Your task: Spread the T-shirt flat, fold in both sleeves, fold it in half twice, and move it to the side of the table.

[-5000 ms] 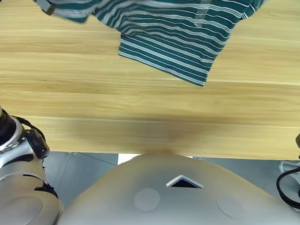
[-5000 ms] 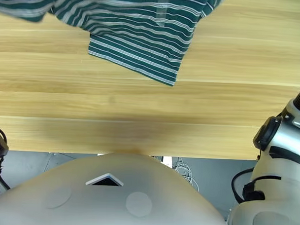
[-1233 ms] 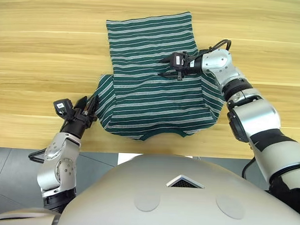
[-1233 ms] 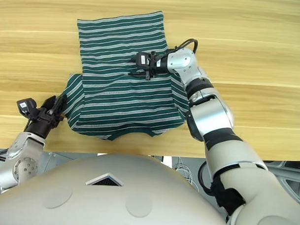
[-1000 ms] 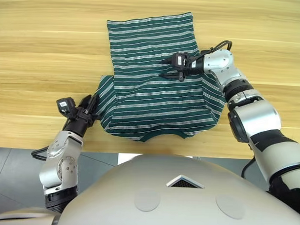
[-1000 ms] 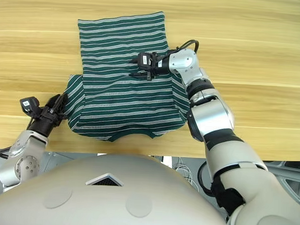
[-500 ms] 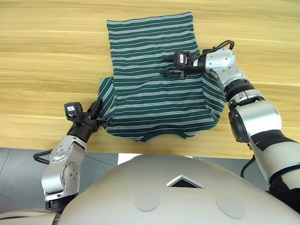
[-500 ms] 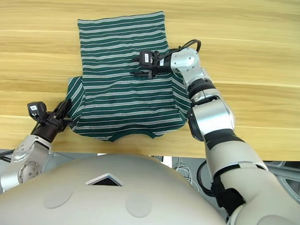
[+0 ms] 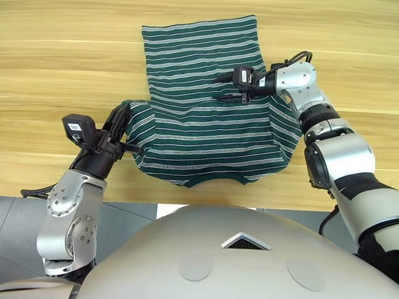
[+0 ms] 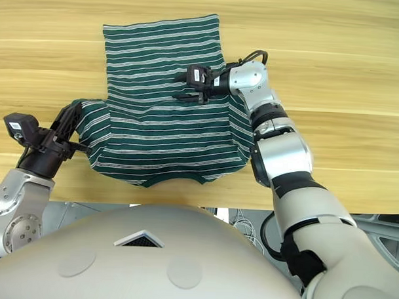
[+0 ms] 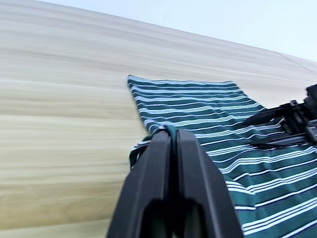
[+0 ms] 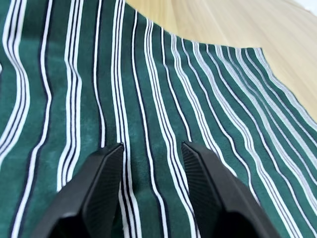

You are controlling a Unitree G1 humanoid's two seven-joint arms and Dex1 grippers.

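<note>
- Down at the near left corner, the left arm is bent up from below the tabletop's edge, forearm angled toward the T-shirt (image 9: 207, 123).
- Its left fingers (image 11: 166, 144) are pressed together on a fold of the shirt's left sleeve, holding that sleeve raised off the wood.
- From the right, the right arm reaches across with elbow out and wrist turned inward, so its forearm lies over the shirt's right side.
- At its end, the right fingers (image 9: 226, 95) sit parted by a narrow gap, low over the striped cloth at mid-chest and gripping nothing; whether they touch the cloth cannot be told.
- Between the two arms, the green, white-striped shirt lies near the tabletop's front edge, neckline toward the robot and hem toward the far side; its body is mostly flat.
- Underneath, the tabletop (image 9: 58, 53) is pale wood in long planks with visible grain.
- Past the near edge lies grey floor (image 9: 13, 215), with a few cables (image 10: 244, 224) on it.
</note>
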